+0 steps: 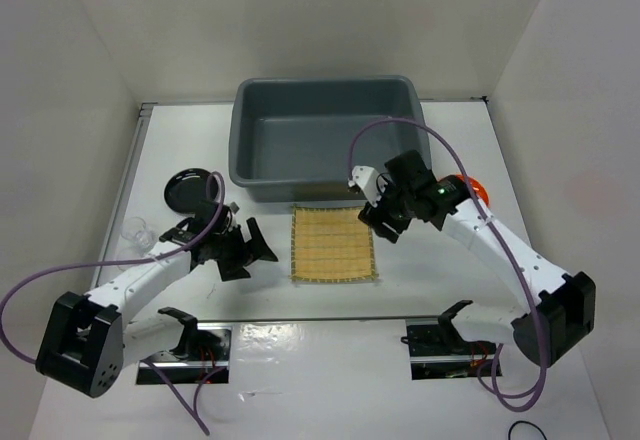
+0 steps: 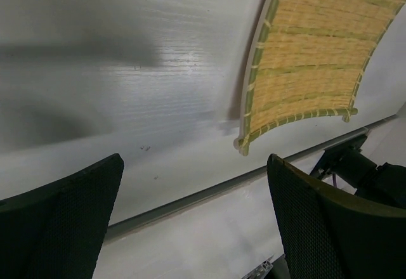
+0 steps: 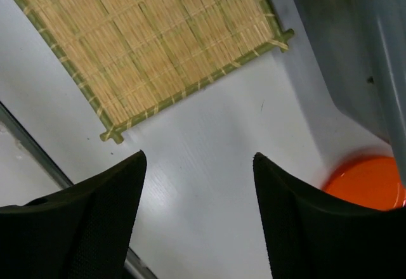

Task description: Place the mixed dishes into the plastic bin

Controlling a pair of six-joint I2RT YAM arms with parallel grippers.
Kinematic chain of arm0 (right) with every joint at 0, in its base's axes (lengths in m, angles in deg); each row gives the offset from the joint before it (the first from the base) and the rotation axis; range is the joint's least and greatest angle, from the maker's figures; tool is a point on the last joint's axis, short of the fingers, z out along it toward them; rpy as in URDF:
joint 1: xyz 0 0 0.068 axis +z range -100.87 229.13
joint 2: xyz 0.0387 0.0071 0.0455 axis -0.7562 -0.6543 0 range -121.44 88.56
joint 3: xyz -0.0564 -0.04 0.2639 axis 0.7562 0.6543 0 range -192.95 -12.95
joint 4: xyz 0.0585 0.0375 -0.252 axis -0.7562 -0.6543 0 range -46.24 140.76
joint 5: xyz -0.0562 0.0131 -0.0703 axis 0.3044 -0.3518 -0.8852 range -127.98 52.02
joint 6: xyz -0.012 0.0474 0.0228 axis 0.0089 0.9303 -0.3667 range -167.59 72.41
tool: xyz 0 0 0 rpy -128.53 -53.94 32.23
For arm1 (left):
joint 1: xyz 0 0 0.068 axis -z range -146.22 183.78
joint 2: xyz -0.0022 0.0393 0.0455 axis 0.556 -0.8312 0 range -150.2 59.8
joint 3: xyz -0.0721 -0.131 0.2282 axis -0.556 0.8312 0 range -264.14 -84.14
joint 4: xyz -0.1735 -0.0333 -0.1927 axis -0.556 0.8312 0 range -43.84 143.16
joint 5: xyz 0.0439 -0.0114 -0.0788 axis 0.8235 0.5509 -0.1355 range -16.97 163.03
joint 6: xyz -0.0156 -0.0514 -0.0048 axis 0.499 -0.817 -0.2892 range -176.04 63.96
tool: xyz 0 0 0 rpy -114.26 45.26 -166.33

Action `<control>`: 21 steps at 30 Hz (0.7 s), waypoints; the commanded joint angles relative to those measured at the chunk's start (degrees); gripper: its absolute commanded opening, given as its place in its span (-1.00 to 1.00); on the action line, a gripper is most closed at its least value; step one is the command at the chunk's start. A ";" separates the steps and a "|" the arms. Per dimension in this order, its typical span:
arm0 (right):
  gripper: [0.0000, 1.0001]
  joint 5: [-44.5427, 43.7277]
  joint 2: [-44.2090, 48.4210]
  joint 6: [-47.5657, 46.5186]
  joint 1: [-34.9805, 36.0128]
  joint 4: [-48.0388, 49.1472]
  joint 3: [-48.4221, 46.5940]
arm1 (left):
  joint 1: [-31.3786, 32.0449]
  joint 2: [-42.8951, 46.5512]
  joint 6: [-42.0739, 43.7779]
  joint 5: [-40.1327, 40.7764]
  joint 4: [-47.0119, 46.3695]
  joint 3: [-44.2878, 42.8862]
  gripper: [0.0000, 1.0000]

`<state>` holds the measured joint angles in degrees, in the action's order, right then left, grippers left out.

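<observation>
The tan woven mat (image 1: pixel 333 245) lies flat on the table in front of the dark grey plastic bin (image 1: pixel 327 83). Left of the bin sits a black plate (image 1: pixel 190 188), with a clear glass cup (image 1: pixel 135 230) further left. An orange plate (image 1: pixel 478 188) shows partly behind my right arm. My left gripper (image 1: pixel 253 256) hovers open just left of the mat, with nothing between its fingers (image 2: pixel 70 196). My right gripper (image 1: pixel 377 222) is open over the mat's far right corner. In the right wrist view the mat (image 3: pixel 146 38), the orange plate (image 3: pixel 365 181) and the bin wall (image 3: pixel 355 38) appear.
White walls close the table on the left, right and back. A grey seam (image 2: pixel 209 193) crosses the tabletop near the arm bases. Cables loop from both arms. The left wrist view shows the mat's (image 2: pixel 311 57) near corner.
</observation>
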<state>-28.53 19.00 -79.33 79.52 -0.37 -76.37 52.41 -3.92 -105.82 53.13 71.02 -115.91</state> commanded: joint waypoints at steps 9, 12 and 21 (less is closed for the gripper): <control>0.80 -0.11 -2.94 19.51 4.41 14.30 5.41 | 4.48 -5.87 -10.95 -7.43 -25.73 5.76 1.00; 0.85 7.96 -6.18 24.87 -0.13 11.60 1.39 | 7.19 -16.39 -8.94 -6.91 -25.74 0.94 1.00; 0.69 12.96 -3.65 32.01 -4.46 13.70 4.80 | 11.68 -24.52 -12.62 -7.43 -36.97 1.71 1.00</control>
<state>-16.88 13.26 -50.83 75.17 10.97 -71.30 63.21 -26.39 -117.91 43.78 37.95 -116.52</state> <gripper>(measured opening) 0.856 1.000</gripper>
